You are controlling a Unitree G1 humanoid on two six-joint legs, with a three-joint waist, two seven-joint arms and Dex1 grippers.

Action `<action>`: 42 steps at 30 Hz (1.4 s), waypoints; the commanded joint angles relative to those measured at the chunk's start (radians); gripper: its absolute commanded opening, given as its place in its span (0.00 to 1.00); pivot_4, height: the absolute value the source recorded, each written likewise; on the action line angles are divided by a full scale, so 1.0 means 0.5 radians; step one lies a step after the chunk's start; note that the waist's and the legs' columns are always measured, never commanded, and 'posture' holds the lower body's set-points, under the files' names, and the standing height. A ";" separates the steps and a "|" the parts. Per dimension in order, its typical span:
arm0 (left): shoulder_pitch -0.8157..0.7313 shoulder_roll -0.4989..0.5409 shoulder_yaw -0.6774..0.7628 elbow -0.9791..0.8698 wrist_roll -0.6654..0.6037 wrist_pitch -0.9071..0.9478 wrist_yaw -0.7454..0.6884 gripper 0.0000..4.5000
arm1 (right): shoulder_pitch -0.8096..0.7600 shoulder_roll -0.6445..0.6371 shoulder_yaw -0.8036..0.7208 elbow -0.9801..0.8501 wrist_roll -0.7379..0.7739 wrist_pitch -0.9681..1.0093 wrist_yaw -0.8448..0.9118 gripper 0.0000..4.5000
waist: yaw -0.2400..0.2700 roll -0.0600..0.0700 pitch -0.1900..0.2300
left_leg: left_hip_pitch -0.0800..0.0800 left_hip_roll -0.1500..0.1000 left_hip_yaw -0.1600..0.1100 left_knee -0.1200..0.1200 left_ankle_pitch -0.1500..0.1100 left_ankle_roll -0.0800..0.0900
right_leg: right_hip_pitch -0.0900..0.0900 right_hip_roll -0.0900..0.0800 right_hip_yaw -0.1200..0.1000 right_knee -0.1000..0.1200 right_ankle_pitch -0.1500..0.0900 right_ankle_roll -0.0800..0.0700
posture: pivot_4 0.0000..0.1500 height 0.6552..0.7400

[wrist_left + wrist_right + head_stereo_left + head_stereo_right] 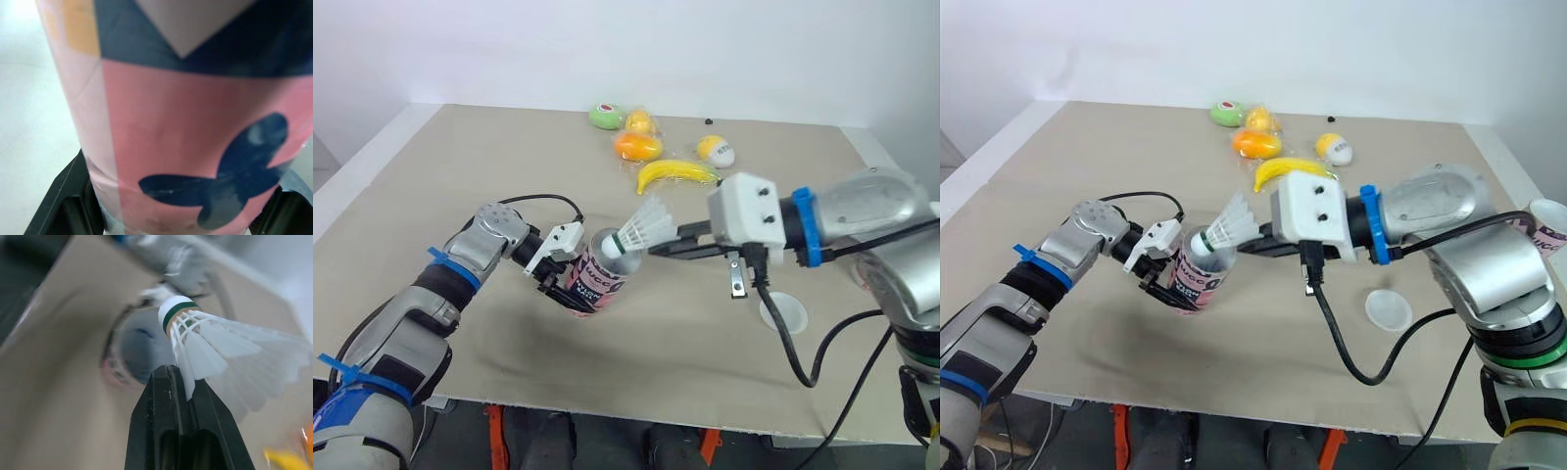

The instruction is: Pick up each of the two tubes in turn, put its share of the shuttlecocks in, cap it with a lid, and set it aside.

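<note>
My left gripper (pixel 563 277) is shut on a pink and dark blue tube (pixel 597 274), held tilted above the table with its open mouth toward the right. Its printed wall (pixel 195 147) shows close up between the black fingers (pixel 63 196). My right gripper (pixel 658 247) is shut on the feathers of a white shuttlecock (pixel 641 227). The green-banded cork (pixel 175 311) sits at the tube's mouth (pixel 139 350). A white lid (pixel 784 313) lies flat on the table below my right arm. A second tube (pixel 1549 230) stands at the far right edge.
At the back of the table (pixel 460 176) lie a banana (pixel 674 172), an orange (pixel 637 147), a yellow fruit (pixel 640 121), a green ball (pixel 605 116) and a yellow and white ball (pixel 716 150). A black cable (pixel 803 362) hangs from my right wrist.
</note>
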 commanded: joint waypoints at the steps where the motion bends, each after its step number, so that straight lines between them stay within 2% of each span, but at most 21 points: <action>1: 0.010 0.016 -0.008 0.005 0.047 0.015 0.004 0.71 | -0.151 0.031 0.096 0.069 -0.112 -0.091 0.129 0.01 | -0.001 0.000 0.000 | -0.001 -0.001 0.001 0.000 0.000 0.000 | -0.002 -0.001 0.000 0.001 0.001 0.000 | 1.00 0.91; 8: 0.033 0.031 0.010 -0.033 0.043 0.037 0.004 0.71 | -0.367 0.157 0.282 0.366 -0.401 -0.249 0.216 0.01 | -0.003 0.000 0.000 | -0.001 0.001 0.000 -0.001 0.000 0.000 | -0.004 0.001 -0.002 0.003 0.000 0.001 | 1.00 0.91; 11: 0.034 0.037 0.012 -0.035 0.045 0.039 0.004 0.71 | -0.428 0.234 0.260 0.387 -0.314 -0.157 0.287 0.21 | -0.002 0.000 0.000 | -0.001 0.001 0.002 -0.002 0.000 0.000 | -0.006 0.000 -0.001 0.004 0.002 0.003 | 1.00 0.91; 14: 0.030 0.031 0.012 -0.031 0.048 0.040 0.004 0.71 | -0.437 0.271 0.167 0.348 -0.127 0.032 0.342 0.51 | -0.001 0.000 0.000 | -0.001 0.001 -0.001 -0.003 0.000 0.000 | -0.005 0.001 -0.003 0.005 0.005 0.004 | 1.00 0.91; 15: 0.030 0.030 0.012 -0.030 0.050 0.039 0.004 0.71 | -0.437 0.280 0.128 0.339 -0.057 0.097 0.350 0.57 | -0.001 0.000 0.000 | -0.001 0.000 -0.002 -0.002 0.000 0.000 | -0.005 0.001 -0.003 0.005 0.006 0.001 | 1.00 0.91; 16: 0.030 0.029 0.011 -0.029 0.051 0.037 0.004 0.71 | -0.435 0.286 0.084 0.329 0.016 0.173 0.346 0.71 | -0.001 0.000 0.000 | -0.001 0.000 -0.001 -0.002 0.000 0.000 | -0.005 0.001 -0.003 0.005 0.009 -0.003 | 1.00 0.91; 17: 0.031 0.027 0.011 -0.030 0.051 0.035 0.004 0.71 | -0.425 0.279 0.033 0.310 0.096 0.233 0.357 0.77 | -0.001 0.000 0.000 | -0.002 0.000 -0.001 -0.002 0.000 0.000 | -0.005 0.001 -0.003 0.005 0.010 -0.004 | 1.00 0.91; 19: 0.033 0.022 0.014 -0.032 0.052 0.035 0.004 0.71 | -0.362 0.246 -0.103 0.294 0.203 0.320 0.312 0.77 | -0.002 0.000 0.000 | -0.002 0.000 -0.002 -0.002 0.000 0.000 | -0.005 0.001 -0.003 0.005 0.010 -0.005 | 1.00 0.91; 22: 0.049 0.021 0.026 -0.050 0.051 0.040 0.004 0.71 | -0.131 0.159 -0.332 0.303 0.193 0.320 0.156 0.77 | 0.003 -0.002 0.000 | -0.002 0.000 -0.003 -0.002 0.000 0.000 | -0.004 0.001 -0.005 0.005 0.010 -0.005 | 1.00 0.91; 25: 0.083 0.035 0.040 -0.074 0.054 0.043 0.004 0.71 | 0.263 0.124 -0.617 0.405 0.041 0.238 -0.166 0.77 | -0.002 -0.001 0.000 | -0.002 -0.002 -0.004 -0.002 0.000 0.000 | -0.003 0.000 -0.005 0.005 0.008 -0.005 | 1.00 0.91; 26: 0.094 0.041 0.044 -0.082 0.055 0.045 0.004 0.71 | 0.383 0.147 -0.723 0.457 -0.010 0.219 -0.297 0.77 | 0.004 -0.009 -0.003 | -0.002 -0.002 -0.005 -0.003 0.000 0.000 | -0.003 0.000 -0.005 0.005 0.009 -0.005 | 1.00 0.91; 30: 0.117 0.050 0.062 -0.106 0.070 0.053 0.004 0.71 | 0.699 0.241 -1.006 0.686 -0.206 0.054 -0.765 0.77 | -0.003 -0.007 -0.001 | -0.002 -0.006 -0.010 -0.002 0.000 0.000 | 0.002 -0.001 -0.009 0.005 0.006 -0.003 | 1.00 0.91; 35: 0.116 0.047 0.069 -0.111 0.076 0.062 0.004 0.71 | 0.829 0.371 -1.166 0.874 -0.311 -0.033 -1.143 0.77 | -0.010 -0.001 -0.002 | 0.000 -0.005 -0.011 -0.003 0.000 0.001 | 0.003 0.002 -0.008 0.006 0.006 -0.003 | 1.00 0.91; 42: 0.117 0.042 0.083 -0.108 0.082 0.066 0.004 0.71 | 0.806 0.528 -1.074 1.039 -0.338 -0.081 -1.274 0.77 | -0.023 0.000 -0.001 | 0.000 -0.006 -0.010 -0.003 0.000 0.001 | 0.005 0.001 -0.006 0.006 0.007 -0.001 | 1.00 0.91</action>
